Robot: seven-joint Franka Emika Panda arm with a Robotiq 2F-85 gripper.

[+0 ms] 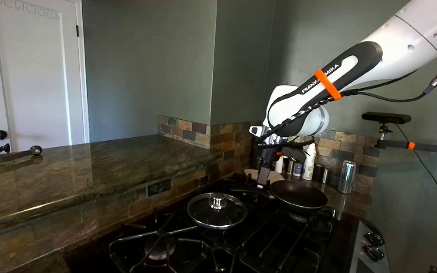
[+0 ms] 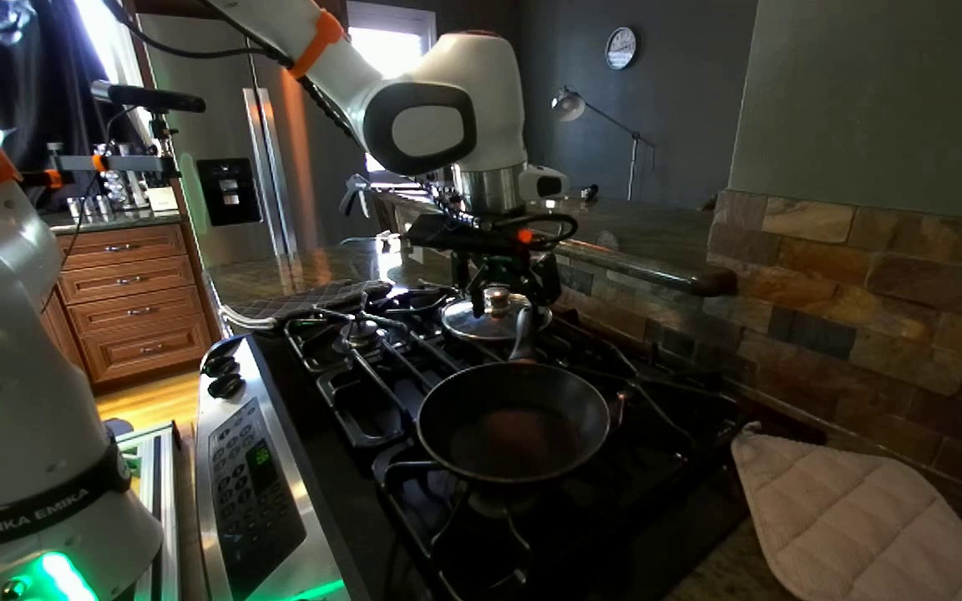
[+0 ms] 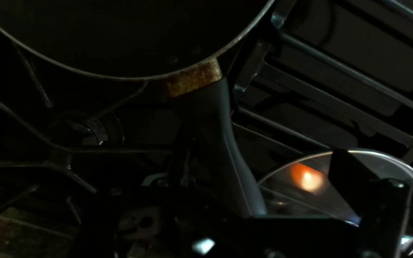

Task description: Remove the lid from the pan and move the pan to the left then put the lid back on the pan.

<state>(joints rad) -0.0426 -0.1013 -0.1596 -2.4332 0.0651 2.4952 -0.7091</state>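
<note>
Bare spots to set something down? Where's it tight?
Raised counter, between the tiles and the knobbed bar. Also the burner past the lid, on the side away from the pan.
Crowded: the handle, with lid and open tool close by; and beyond the pan, bottles and cans.

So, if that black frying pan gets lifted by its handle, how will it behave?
The pan should be stiff, since it looks like solid metal. All its width sits at one end of the handle, so it may dip that way. Pushed, it could catch on the open bars of the grate.
</note>
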